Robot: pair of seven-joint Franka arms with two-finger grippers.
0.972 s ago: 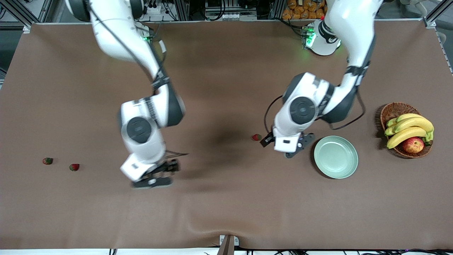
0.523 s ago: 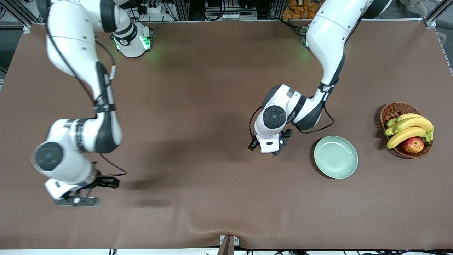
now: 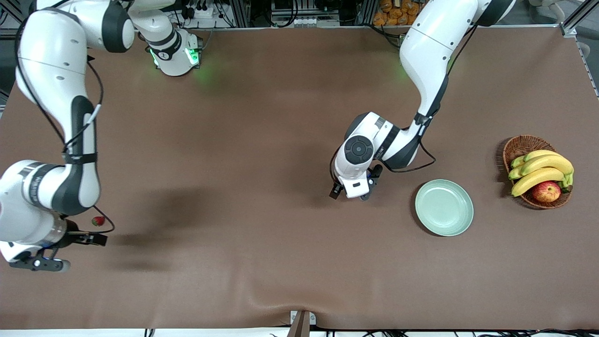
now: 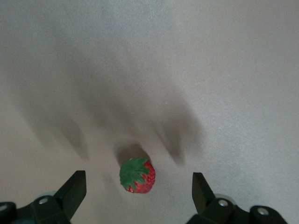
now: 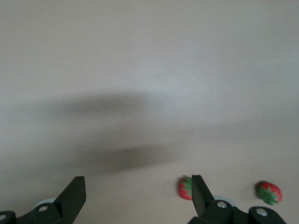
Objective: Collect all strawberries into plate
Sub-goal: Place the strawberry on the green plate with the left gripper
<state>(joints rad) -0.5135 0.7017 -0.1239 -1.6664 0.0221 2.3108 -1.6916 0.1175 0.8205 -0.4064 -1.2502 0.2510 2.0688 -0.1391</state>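
Observation:
The pale mint-green plate (image 3: 443,207) lies bare toward the left arm's end of the table. My left gripper (image 3: 350,186) is open, low over one strawberry that its hand hides in the front view. In the left wrist view this strawberry (image 4: 137,175) lies on the table between the open fingers of my left gripper (image 4: 138,193). My right gripper (image 3: 49,250) is open and empty at the right arm's end of the table. One strawberry (image 3: 98,221) shows beside its wrist; the arm hides the third. The right wrist view shows my right gripper (image 5: 138,196), one strawberry (image 5: 185,188) by one fingertip and another strawberry (image 5: 269,192) outside the fingers.
A brown wicker basket (image 3: 520,146) with bananas (image 3: 543,169) and a red-yellow apple (image 3: 545,191) stands past the plate at the left arm's end. The brown table cover (image 3: 281,262) has a small fold at the edge nearest the front camera.
My right arm has swung from the table's middle to its own end, by two strawberries. My left gripper has moved away from the plate and now covers the third strawberry.

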